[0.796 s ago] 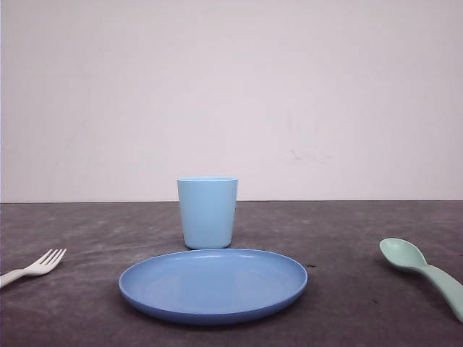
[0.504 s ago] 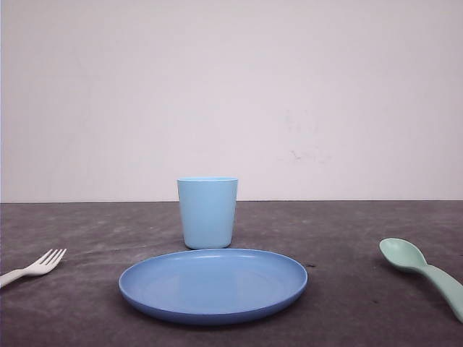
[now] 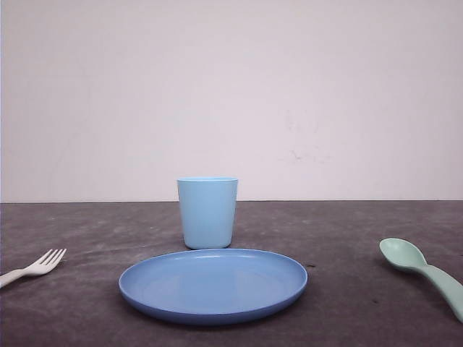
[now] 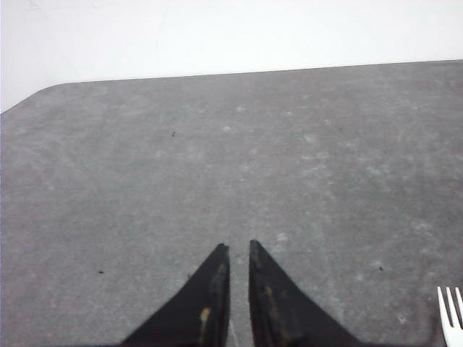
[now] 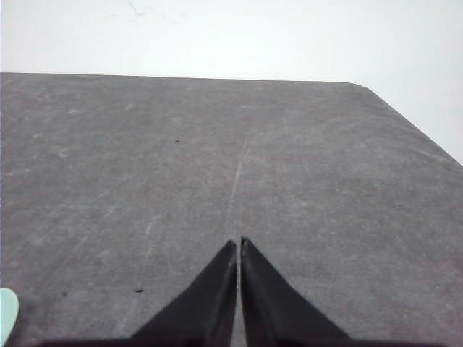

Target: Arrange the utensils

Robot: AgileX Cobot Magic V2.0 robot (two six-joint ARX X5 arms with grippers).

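A small white fork [image 3: 35, 269] lies on the dark table at the left, tines pointing toward the middle. Its tines [image 4: 450, 316] also show at the edge of the left wrist view, off to one side of my left gripper [image 4: 236, 248]. That gripper hovers over bare table, its jaws nearly together with only a thin slit and nothing in it. A mint-green spoon [image 3: 423, 269] lies at the right, bowl up. A sliver of the spoon's bowl [image 5: 6, 315] shows beside my right gripper [image 5: 239, 242], which is shut and empty over bare table.
A blue round plate [image 3: 289, 289] sits at the front centre with a light blue cup [image 3: 207, 212] upright just behind it. The table's rounded far corners [image 4: 43, 92] [image 5: 369, 90] meet a white wall.
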